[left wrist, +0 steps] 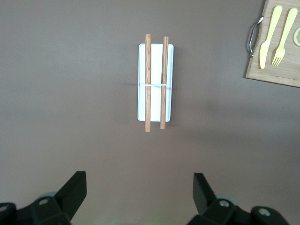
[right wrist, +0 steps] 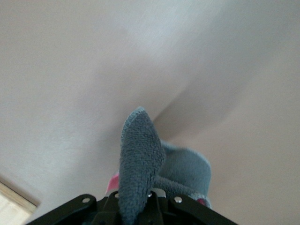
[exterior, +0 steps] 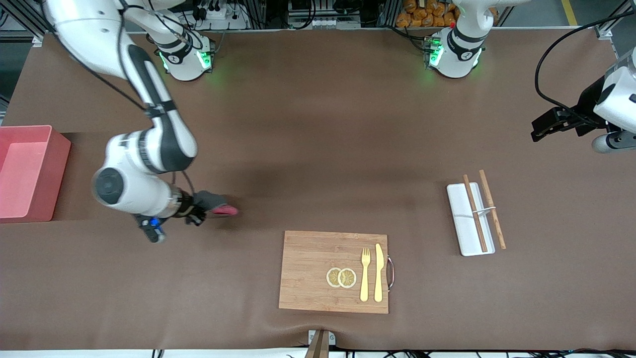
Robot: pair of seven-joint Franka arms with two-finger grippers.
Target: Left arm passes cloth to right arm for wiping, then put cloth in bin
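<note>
- The right claw [exterior: 198, 211], low in the middle-left of the front view, is clamped tight on the cloth [exterior: 217, 203], a small fuzzy grey rag with a pink-red underside held above the brown surface [exterior: 318, 149].
- In the right wrist view the cloth [right wrist: 140, 159] rises as a nubby terry fold between the black fingers.
- The bin [exterior: 25, 171], a straight-walled pink plastic box, sits at the left edge of the front view.
- The left claw [left wrist: 139, 197] waits at the upper right, black fingers spread wide and holding nothing, above a white rectangular tray [left wrist: 155, 82] with two wooden sticks [left wrist: 147, 82].
- A wooden board [exterior: 334, 271] at lower centre carries two round slices [exterior: 341, 277], a yellow fork [exterior: 365, 273] and knife [exterior: 378, 272].
</note>
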